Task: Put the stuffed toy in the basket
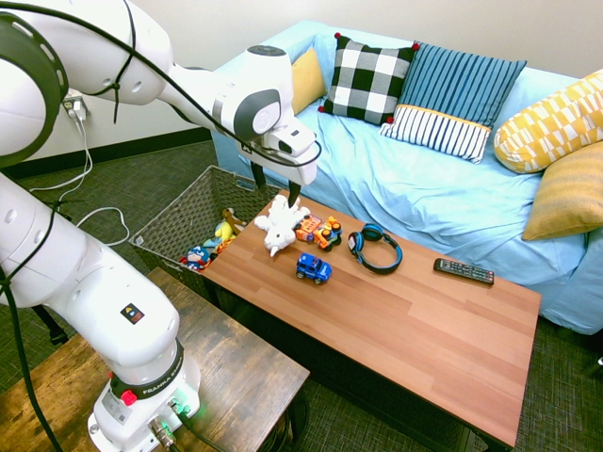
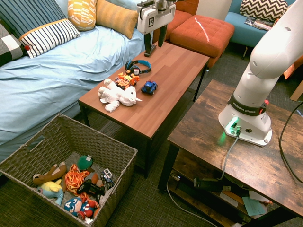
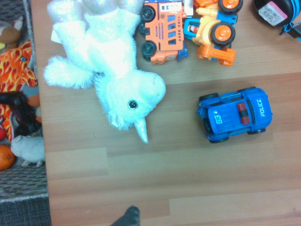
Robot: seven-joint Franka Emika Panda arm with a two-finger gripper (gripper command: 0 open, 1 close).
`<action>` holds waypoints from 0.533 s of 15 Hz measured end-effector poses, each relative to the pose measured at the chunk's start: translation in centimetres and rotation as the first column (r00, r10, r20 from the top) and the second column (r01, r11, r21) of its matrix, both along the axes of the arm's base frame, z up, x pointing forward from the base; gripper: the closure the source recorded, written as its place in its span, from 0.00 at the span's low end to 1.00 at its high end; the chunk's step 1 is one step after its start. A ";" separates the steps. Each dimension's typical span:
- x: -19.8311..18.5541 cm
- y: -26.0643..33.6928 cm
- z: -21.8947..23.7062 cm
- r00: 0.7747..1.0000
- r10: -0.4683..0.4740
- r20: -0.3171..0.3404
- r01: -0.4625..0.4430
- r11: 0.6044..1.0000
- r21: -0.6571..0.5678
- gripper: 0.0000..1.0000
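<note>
Sofa (image 1: 415, 179) along the far side, coffee table (image 1: 415, 330) in front of it. Basket (image 2: 102, 142) on the floor off the table's short end, already stocked with assorted toys, stuffed toy not among them. Arm parked above the table, gripper (image 2: 155, 43) pointed straight down, fingers spread apart and holding nothing, well clear of the tabletop. Stuffed toy (image 2: 117, 96) lay flat on the wood near the table end closest to the basket; in the second exterior view, at about 7 o'clock from the gripper, with the basket further out along the same 7 o'clock line. Headphones (image 2: 138, 66) at roughly 7 o'clock from the gripper too, nearer in. Orange toy vehicles (image 2: 127, 79) just beside the plush's limbs, blue police car (image 2: 149, 87) at 3 o'clock from the plush, apart from it. Judged step: approach, grasp not begun. Next move likely needs a shift over the plush body, descent, and a close on the torso without snagging the orange vehicles alongside. Soft fur probably compresses, so a deep pinch looks safer.
</note>
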State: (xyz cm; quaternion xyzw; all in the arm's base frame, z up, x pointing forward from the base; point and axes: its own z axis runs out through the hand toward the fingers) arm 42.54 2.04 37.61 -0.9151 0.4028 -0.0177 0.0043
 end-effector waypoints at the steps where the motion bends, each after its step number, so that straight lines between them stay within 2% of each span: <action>1: 0.1 0.0 0.0 1.000 0.000 0.001 0.000 1.000 0.000 0.00; 4: 1.1 0.3 0.1 1.000 0.016 0.017 -0.015 0.999 -0.033 0.00; 8: 4.9 2.0 -1.7 0.996 0.063 0.058 -0.060 0.997 -0.045 0.00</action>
